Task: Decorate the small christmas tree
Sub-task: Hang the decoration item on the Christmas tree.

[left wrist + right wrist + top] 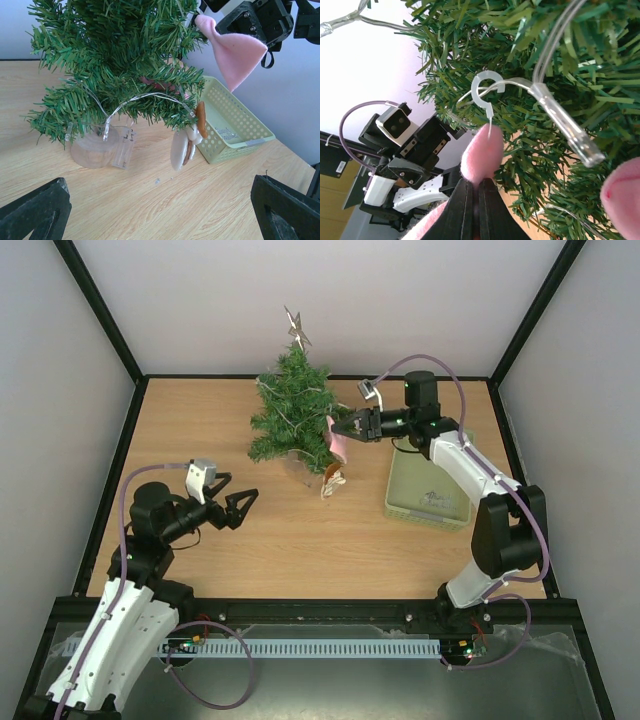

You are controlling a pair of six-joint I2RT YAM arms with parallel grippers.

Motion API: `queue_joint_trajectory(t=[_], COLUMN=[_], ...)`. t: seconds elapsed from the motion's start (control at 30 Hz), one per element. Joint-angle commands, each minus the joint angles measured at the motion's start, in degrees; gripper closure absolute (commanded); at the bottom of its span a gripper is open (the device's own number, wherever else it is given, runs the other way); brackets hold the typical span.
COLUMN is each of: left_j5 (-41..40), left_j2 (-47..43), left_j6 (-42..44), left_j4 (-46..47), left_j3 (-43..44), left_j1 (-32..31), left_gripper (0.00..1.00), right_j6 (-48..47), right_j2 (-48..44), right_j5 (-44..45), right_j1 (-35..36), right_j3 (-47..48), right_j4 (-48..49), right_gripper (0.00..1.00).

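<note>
The small bushy green christmas tree (292,412) stands on its pale round base (92,147) near the back of the wooden table (300,550), with a clear string of little lights (565,125) in its branches. A brown and white ornament (189,137) hangs low on its right side. The right gripper (347,427) is pinched tight on a soft pink felt ornament (235,52) and holds it up against the tree. The ornament's white plastic hook (487,89) sits right by the light wire, and I cannot tell if it has caught. I think the hook should slip over a strong twig, not the thin wire, and the gripper should let go only when the ornament hangs by itself. The left gripper (240,508) is wide open, holds nothing, and waits well away from the tree
</note>
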Motion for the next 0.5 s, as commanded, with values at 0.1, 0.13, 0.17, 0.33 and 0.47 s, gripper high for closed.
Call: queue_joint_trajectory(t=[0.1, 0.13, 0.17, 0.33, 0.47], left_j5=[-0.5, -0.6, -0.6, -0.7, -0.7], left_j2=[-0.3, -0.3, -0.3, -0.1, -0.1], left_j6=[0.9, 0.9, 0.9, 0.9, 0.9], left_j4=[-0.5, -0.5, -0.6, -0.6, -0.5], left_j3=[1.0, 1.0, 1.0, 0.9, 1.0], left_j1=[-0.1, -0.2, -0.1, -0.2, -0.2], left_gripper=[0.01, 0.00, 0.00, 0.01, 0.01], right_j6=[-2.8, -3.0, -3.1, -5.1, -6.2], right_j2=[-1.4, -1.2, -1.0, -0.6, -0.8], right_j5=[-0.2, -0.2, -0.1, 0.6, 1.2], right_j1=[-0.4, -0.4, -0.5, -0.6, -0.8], right_j3=[-0.6, -0.5, -0.4, 0.0, -0.2], right_j4=[-3.1, -3.3, -3.4, -5.9, -7.3], right_gripper=[0.98, 0.98, 0.98, 0.98, 0.98])
